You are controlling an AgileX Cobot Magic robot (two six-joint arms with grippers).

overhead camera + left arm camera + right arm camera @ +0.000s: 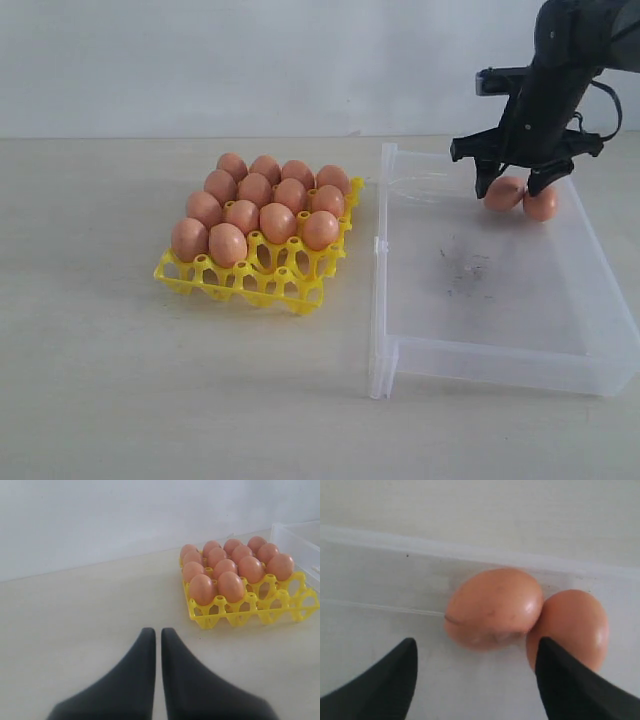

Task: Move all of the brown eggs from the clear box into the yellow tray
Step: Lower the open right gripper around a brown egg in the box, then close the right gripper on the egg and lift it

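The yellow tray (240, 283) sits left of centre, with several brown eggs (256, 205) in its cups; two cups in the near row stand empty. To its right lies the clear box (480, 300). Two brown eggs lie touching by its far wall, one (504, 193) left of the other (541, 204). My right gripper (512, 188) hangs open just above them, a finger at each side. In the right wrist view the gripper (476, 642) holds nothing, with one egg (495, 605) just ahead of it and the second egg (575, 625) behind one fingertip. My left gripper (155, 631) is shut and empty over bare table, short of the tray (250, 617).
The box floor has dark smudges (462, 268) near its middle. A pale wall rises behind the table. The box's corner (300, 535) shows beyond the tray in the left wrist view.
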